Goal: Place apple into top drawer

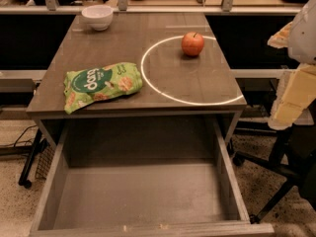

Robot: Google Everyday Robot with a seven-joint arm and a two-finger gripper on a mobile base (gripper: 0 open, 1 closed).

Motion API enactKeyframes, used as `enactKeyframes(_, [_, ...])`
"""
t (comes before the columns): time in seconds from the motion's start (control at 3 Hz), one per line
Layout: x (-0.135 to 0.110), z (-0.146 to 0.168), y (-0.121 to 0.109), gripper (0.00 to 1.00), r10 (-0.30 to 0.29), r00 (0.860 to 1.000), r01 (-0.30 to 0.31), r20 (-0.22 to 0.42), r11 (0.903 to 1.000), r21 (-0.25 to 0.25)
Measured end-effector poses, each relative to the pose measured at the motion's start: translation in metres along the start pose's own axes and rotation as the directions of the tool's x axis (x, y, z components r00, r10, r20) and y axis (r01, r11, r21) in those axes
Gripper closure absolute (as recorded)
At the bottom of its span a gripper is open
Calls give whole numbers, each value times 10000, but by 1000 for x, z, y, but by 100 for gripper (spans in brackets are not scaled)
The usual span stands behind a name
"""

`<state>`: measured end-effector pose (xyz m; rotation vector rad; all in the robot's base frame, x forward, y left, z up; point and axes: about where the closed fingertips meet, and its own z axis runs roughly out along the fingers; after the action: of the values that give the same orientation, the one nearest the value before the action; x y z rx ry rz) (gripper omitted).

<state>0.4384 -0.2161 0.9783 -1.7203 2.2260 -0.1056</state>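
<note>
On the counter (74, 48), inside its white circle (142, 75): apple (192, 44) | top drawer (143, 196) open below | tool (292, 100) at right edge, open

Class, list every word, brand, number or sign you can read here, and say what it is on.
"dang": white lettering on the green snack bag.
Smaller print on that bag: too blurred to read.
No text on the apple, top drawer, or the gripper at the right edge.
</note>
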Motion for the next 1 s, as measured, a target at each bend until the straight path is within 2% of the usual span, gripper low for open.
enactKeyframes(0.33, [-1, 1, -2, 0, -11, 10000, 11, 31, 10000, 41])
enactKeyframes(0.67, [-24, 17, -37, 0, -228, 9981, 186, 571, 9972, 730])
enactKeyframes(1.0, [-57, 49, -107, 0, -219, 9910, -1, 1320, 9864, 1642])
